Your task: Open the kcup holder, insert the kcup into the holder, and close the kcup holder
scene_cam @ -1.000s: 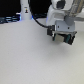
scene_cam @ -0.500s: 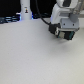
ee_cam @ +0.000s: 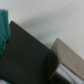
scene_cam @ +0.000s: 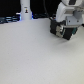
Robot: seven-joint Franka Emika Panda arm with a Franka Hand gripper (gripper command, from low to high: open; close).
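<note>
Gripper (scene_cam: 65, 34), jaw state indiscernible in the blur, low over the white table (scene_cam: 35, 55) at the exterior view's upper right, by a dark holder-like block (ee_cam: 22, 55); white column well apart; the green patch (ee_cam: 4, 27) a finger pad.

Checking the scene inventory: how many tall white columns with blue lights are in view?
1. The column stands at the table's far edge, toward the exterior view's left, well apart from the arm. Others may be hidden behind the arm.
</note>
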